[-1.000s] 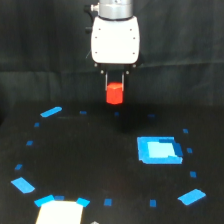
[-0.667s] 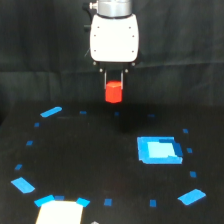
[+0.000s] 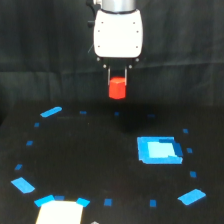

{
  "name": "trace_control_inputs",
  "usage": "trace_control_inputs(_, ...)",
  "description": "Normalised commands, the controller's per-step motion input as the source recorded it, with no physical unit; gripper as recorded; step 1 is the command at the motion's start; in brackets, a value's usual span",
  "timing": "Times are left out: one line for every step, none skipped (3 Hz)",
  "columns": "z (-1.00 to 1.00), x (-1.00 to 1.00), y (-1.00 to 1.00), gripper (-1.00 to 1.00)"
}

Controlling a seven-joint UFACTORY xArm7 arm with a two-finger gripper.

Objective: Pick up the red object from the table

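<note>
The red object (image 3: 117, 88), a stubby bright red-orange block, hangs in the air well above the black table (image 3: 90, 160). My gripper (image 3: 117, 80) is shut on it, one thin dark finger on each side of its top, under the white arm head (image 3: 118, 32). The block's lower half shows below the fingers. A faint dark shadow lies on the table under it.
A bright blue square patch (image 3: 158, 150) lies on the exterior view's right. Small blue tape marks ring the table, with larger ones at the left (image 3: 51, 111), lower left (image 3: 22, 185) and lower right (image 3: 192, 196). A white patch (image 3: 59, 212) sits at the bottom edge.
The gripper has risen a little with the red object still held; nothing else has moved.
</note>
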Motion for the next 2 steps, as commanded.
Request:
trace_control_inputs(0.20, -0.20, -0.07, -0.96)
trace_control_inputs(0.26, -0.24, -0.07, -0.79)
